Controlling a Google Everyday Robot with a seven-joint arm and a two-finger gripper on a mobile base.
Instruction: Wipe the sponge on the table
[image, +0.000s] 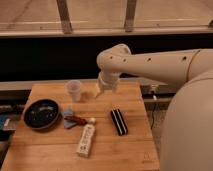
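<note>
The light-blue sponge (68, 120) lies flat on the wooden table (131, 150), left of centre and just right of the black pan. A dark red-brown oblong object (80, 120) lies across it, reaching past its right edge. My gripper (99, 93) hangs from the white arm over the back middle of the table, pointing down beside the clear cup. It is open with nothing in it. It stands well behind and to the right of the sponge, apart from it.
A black pan (41, 114) sits at the left. A clear plastic cup (74, 90) stands at the back, left of the gripper. A black striped block (119, 121) lies right of centre and a white tube-like package (86, 139) lies in front of the sponge.
</note>
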